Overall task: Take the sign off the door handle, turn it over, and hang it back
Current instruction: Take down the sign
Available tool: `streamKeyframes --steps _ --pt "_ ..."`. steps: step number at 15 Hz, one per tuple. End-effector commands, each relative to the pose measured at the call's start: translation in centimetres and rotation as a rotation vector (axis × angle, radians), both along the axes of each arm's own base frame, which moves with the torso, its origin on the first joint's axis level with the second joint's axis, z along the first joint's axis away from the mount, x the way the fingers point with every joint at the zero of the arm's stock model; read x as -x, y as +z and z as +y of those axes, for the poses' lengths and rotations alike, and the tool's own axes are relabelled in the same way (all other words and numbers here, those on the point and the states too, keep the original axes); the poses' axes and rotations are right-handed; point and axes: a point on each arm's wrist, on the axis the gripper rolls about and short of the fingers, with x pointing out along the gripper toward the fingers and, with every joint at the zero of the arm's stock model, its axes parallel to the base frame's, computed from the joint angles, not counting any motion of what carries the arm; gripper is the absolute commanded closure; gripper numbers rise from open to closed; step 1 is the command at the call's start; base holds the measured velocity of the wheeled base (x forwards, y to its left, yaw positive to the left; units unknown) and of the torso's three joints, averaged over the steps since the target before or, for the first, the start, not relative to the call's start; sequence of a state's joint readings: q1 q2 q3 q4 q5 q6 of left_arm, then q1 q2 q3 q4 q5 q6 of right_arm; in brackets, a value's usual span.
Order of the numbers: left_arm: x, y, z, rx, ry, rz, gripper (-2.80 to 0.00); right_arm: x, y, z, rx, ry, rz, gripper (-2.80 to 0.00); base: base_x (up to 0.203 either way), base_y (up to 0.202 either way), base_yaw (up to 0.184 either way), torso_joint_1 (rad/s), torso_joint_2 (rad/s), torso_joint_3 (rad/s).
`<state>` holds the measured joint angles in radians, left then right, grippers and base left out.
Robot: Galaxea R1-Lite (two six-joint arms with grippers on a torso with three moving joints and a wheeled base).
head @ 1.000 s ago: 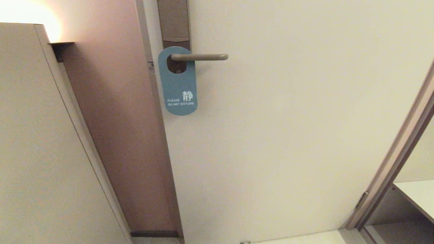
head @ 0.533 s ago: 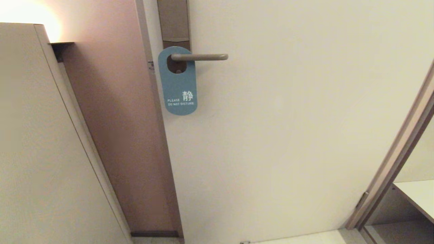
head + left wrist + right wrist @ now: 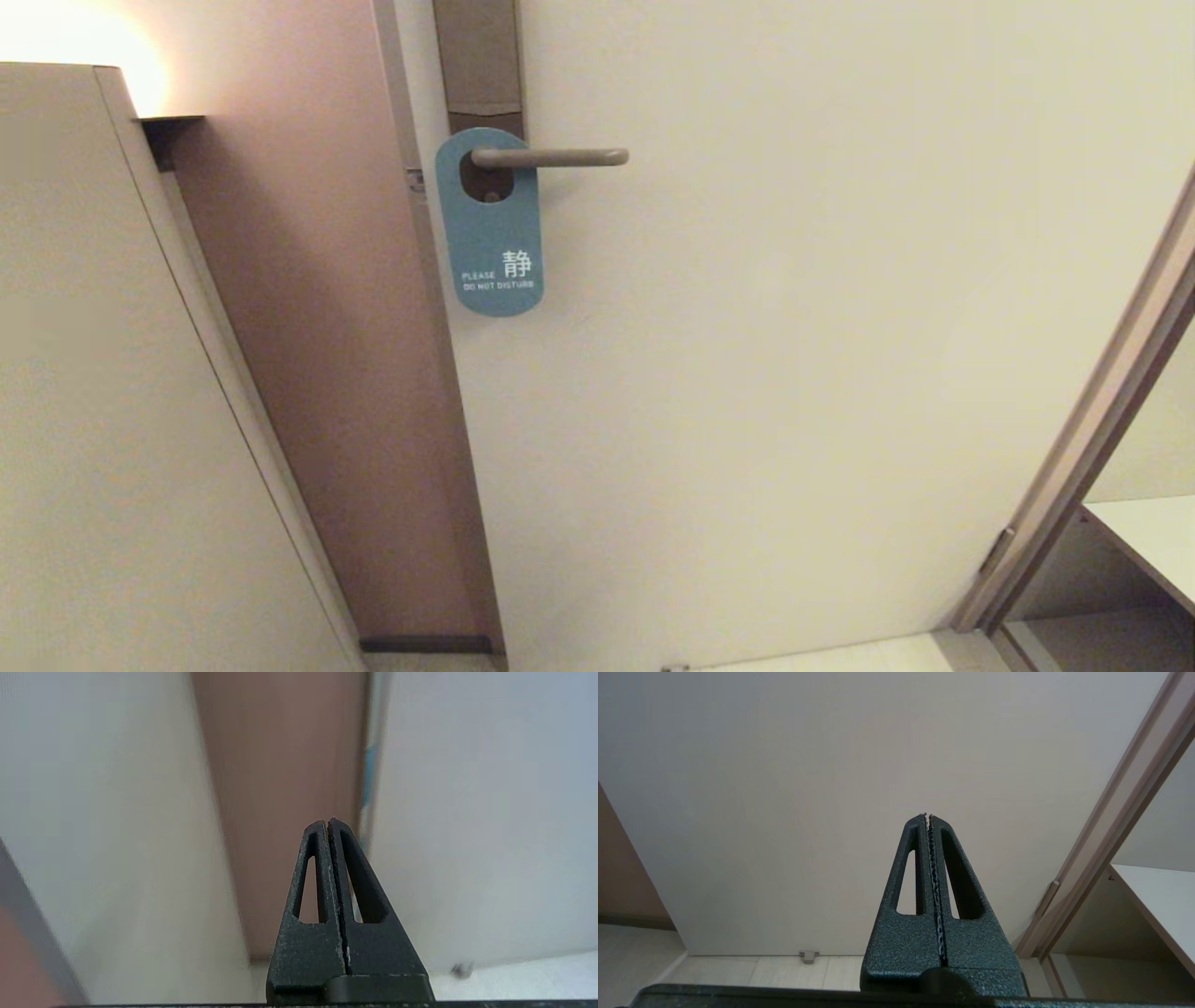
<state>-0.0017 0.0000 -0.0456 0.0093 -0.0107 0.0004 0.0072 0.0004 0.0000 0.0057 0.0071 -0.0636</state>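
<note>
The sign (image 3: 490, 233) hangs on the door handle (image 3: 551, 157), its oval hole threaded over the lever close to the tall brown backplate (image 3: 478, 65), so its own weight keeps it flat against the pale door (image 3: 794, 373). The blue side faces out, with white lettering asking not to be disturbed. The lever runs level and points away from the door's edge, which means the card can only come free by sliding along it toward the open tip.

Neither arm shows in the head view; both sit low and well apart from the sign. The left gripper (image 3: 328, 822) has its fingers pressed together and holds nothing. Its camera looks up along the brownish wall strip (image 3: 285, 788) beside the door, where a thin sliver of blue marks the sign seen edge-on. The right gripper (image 3: 927, 815) also has its fingers pressed together and empty, and faces the bare lower part of the door, with the frame (image 3: 1125, 812) and a white shelf (image 3: 1157, 896) off to one side.

The task looks barely begun: the sign is untouched and no step is done. Being the closer of the two to the door's edge, the left arm seems the likelier one to reach up. Its fingers would need to spread before they could pinch the thin card's lower end.
</note>
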Motion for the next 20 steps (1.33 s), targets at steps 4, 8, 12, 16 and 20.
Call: streamKeyframes --steps 4,8,12,16,20 --pt "1.1 2.5 -0.1 -0.016 -0.03 -0.054 0.0 0.0 0.0 0.0 0.001 0.001 0.0 0.0 0.0 0.0 0.0 0.0 0.0 0.0" --pt "1.4 4.4 -0.1 -0.045 -0.028 -0.031 0.0 0.0 0.0 0.0 0.001 0.001 0.0 0.0 0.0 0.0 0.0 0.0 0.0 0.0" --pt "-0.1 8.2 -0.1 -0.044 -0.032 0.029 0.0 0.0 0.0 0.0 0.001 0.001 0.0 0.0 0.0 0.0 0.0 0.0 0.0 0.0" --pt "-1.9 12.7 -0.1 -0.045 -0.033 0.047 0.0 0.0 0.0 0.0 0.001 0.001 0.0 0.0 0.0 0.0 0.0 0.0 0.0 0.0" --pt "-4.5 15.7 -0.1 -0.041 -0.043 0.084 0.0 0.0 0.0 0.0 0.001 0.001 0.0 0.0 0.0 0.0 0.0 0.0 0.0 0.0"
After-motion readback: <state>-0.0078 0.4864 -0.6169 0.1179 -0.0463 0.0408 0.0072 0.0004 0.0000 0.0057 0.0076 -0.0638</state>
